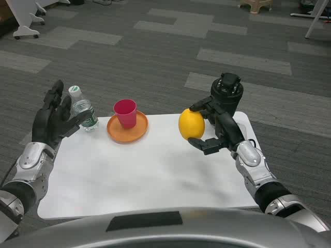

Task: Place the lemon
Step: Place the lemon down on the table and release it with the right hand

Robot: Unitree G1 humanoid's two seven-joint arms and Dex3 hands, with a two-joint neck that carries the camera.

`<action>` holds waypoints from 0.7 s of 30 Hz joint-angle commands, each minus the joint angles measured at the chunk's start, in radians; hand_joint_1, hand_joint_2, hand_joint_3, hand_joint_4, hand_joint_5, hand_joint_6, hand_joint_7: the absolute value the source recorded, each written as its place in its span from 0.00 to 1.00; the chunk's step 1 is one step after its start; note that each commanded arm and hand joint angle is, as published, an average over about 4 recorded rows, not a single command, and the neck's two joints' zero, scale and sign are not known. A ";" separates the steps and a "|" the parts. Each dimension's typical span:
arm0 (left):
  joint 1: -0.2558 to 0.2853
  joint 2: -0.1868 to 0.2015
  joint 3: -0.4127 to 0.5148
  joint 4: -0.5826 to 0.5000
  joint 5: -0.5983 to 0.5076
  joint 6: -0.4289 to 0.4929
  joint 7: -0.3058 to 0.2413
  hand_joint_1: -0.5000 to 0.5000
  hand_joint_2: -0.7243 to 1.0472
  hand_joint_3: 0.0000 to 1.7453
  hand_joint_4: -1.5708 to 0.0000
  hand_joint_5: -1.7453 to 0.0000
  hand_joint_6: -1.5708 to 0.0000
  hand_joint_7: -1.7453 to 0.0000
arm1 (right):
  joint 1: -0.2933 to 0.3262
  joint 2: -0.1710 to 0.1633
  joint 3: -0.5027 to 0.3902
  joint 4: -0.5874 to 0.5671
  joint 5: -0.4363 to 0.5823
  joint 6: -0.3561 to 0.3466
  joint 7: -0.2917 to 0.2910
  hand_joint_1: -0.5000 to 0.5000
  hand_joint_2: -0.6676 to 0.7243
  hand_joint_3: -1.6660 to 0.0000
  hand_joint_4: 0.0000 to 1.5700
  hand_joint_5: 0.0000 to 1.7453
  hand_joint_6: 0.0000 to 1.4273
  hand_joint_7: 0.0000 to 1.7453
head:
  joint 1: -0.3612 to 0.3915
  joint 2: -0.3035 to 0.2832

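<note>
Right robot hand (217, 129) grips the lemon (191, 124) between its fingers, above the table's (155, 175) right side.

Head view, down over table (155, 175)

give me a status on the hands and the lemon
Right hand holds lemon above the white table. Left hand open by the water bottle. Pink cup occupies the orange plate.
</note>
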 commanded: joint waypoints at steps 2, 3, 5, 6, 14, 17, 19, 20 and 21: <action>0.002 0.009 0.012 0.002 0.005 0.002 -0.005 1.00 0.85 0.05 1.00 1.00 1.00 1.00 | -0.020 0.000 -0.020 -0.002 0.006 -0.003 -0.008 0.58 0.05 0.33 0.16 1.00 0.18 0.84 | 0.017 0.019; 0.002 0.009 0.012 0.002 0.005 0.002 -0.005 1.00 0.85 0.05 1.00 1.00 1.00 1.00 | -0.021 0.000 -0.020 -0.002 0.006 -0.003 -0.008 0.58 0.05 0.33 0.16 1.00 0.18 0.84 | 0.013 0.012; 0.002 0.009 0.012 0.002 0.005 0.002 -0.005 1.00 0.85 0.05 1.00 1.00 1.00 1.00 | -0.021 0.000 -0.020 -0.002 0.005 -0.003 -0.008 0.58 0.07 0.33 0.16 1.00 0.18 0.84 | 0.013 0.012; 0.002 0.009 0.012 0.002 0.005 0.002 -0.005 1.00 0.85 0.05 1.00 1.00 1.00 1.00 | -0.022 0.000 -0.020 -0.002 0.005 -0.003 -0.008 0.58 0.07 0.33 0.16 1.00 0.18 0.84 | 0.014 0.012; 0.002 0.011 0.012 0.002 0.005 0.002 -0.005 1.00 0.85 0.03 1.00 1.00 1.00 1.00 | -0.022 0.000 -0.017 0.007 0.004 -0.002 -0.008 0.58 0.05 0.33 0.16 1.00 0.18 0.84 | 0.014 0.005; 0.002 0.011 0.012 0.002 0.005 0.002 -0.005 1.00 0.85 0.04 1.00 1.00 1.00 1.00 | -0.021 0.000 -0.014 0.018 0.002 -0.003 -0.008 0.58 0.05 0.33 0.16 1.00 0.18 0.84 | 0.012 -0.008; 0.002 0.011 0.012 0.002 0.005 0.002 -0.005 1.00 0.85 0.03 1.00 1.00 1.00 1.00 | -0.021 0.000 -0.011 0.030 -0.006 -0.003 -0.008 0.58 0.05 0.33 0.16 1.00 0.18 0.84 | 0.009 -0.019; 0.002 0.011 0.012 0.002 0.005 0.002 -0.005 1.00 0.85 0.03 1.00 1.00 1.00 1.00 | -0.021 0.000 -0.011 0.035 -0.013 -0.003 -0.007 0.58 0.05 0.33 0.15 1.00 0.18 0.84 | 0.007 -0.026; 0.002 0.011 0.012 0.002 0.005 0.002 -0.005 1.00 0.85 0.04 1.00 1.00 1.00 1.00 | -0.021 0.000 -0.012 0.045 -0.024 -0.002 -0.007 0.58 0.05 0.33 0.15 1.00 0.18 0.84 | 0.005 -0.031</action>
